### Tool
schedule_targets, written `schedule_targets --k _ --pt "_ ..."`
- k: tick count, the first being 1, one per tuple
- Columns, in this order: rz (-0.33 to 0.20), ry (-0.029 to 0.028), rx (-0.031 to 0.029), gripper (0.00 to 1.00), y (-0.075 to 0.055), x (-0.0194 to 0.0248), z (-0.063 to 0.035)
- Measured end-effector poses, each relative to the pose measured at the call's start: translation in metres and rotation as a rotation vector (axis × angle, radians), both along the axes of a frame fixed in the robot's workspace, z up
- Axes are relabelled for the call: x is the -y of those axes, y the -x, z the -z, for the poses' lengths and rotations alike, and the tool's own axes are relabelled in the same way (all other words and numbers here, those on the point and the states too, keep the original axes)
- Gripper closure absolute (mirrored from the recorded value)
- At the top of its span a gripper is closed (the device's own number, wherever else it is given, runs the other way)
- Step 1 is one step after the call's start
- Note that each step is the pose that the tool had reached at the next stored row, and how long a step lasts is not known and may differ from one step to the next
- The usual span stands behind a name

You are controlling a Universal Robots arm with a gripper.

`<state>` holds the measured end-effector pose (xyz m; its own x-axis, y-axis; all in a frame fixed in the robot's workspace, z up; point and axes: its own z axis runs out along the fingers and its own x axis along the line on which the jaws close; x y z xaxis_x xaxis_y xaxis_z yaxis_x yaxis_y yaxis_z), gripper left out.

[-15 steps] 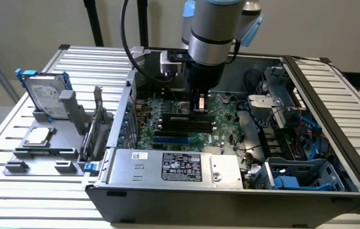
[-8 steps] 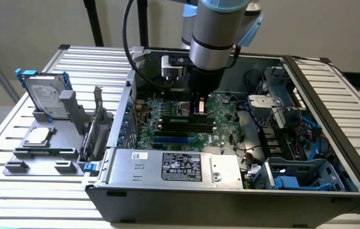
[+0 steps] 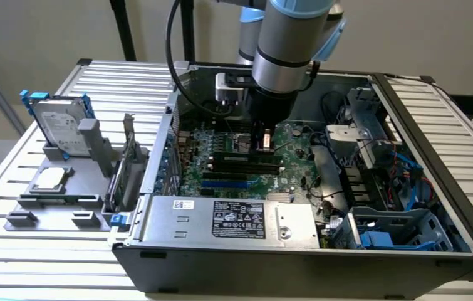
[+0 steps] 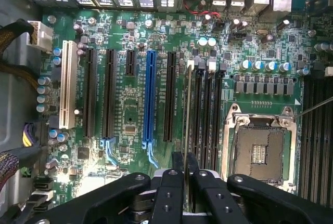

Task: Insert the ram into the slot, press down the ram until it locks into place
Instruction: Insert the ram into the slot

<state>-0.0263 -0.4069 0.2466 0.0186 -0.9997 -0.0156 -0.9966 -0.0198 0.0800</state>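
Two black fingers (image 4: 171,187) of my gripper (image 4: 184,161) are closed narrowly on the ram (image 4: 187,109). From the wrist camera I see the ram edge-on, as a thin strip running away from the fingertips. It stands over the row of black memory sockets, at the slot (image 4: 197,120) on the side of that row toward the blue socket (image 4: 151,99). The square processor socket (image 4: 258,151) lies on the row's other side. I cannot tell whether the ram's lower edge touches the slot. On my exterior view the arm (image 3: 282,56) reaches straight down into the open computer case (image 3: 303,263), with the gripper low over the motherboard (image 3: 193,169). A hard drive (image 3: 56,125) stands on the table (image 3: 36,263) toward the exterior view's left.
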Motion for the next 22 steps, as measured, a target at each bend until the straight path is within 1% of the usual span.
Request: schedule_targets --k 4,8,10,19,22 --pt "-0.001 -0.0001 -0.0001 0.86 0.0 -0.0011 0.0009" --pt "-0.003 -0.0002 0.0 0.86 0.0 -0.0037 0.0036" --pt "-0.005 0.0 -0.0001 0.86 0.0 -0.0043 0.0053" --pt "-0.008 0.0001 0.0 0.86 0.0 -0.0044 0.0082" --pt "-0.008 0.0002 0.0017 0.86 0.0 -0.0044 0.0108"
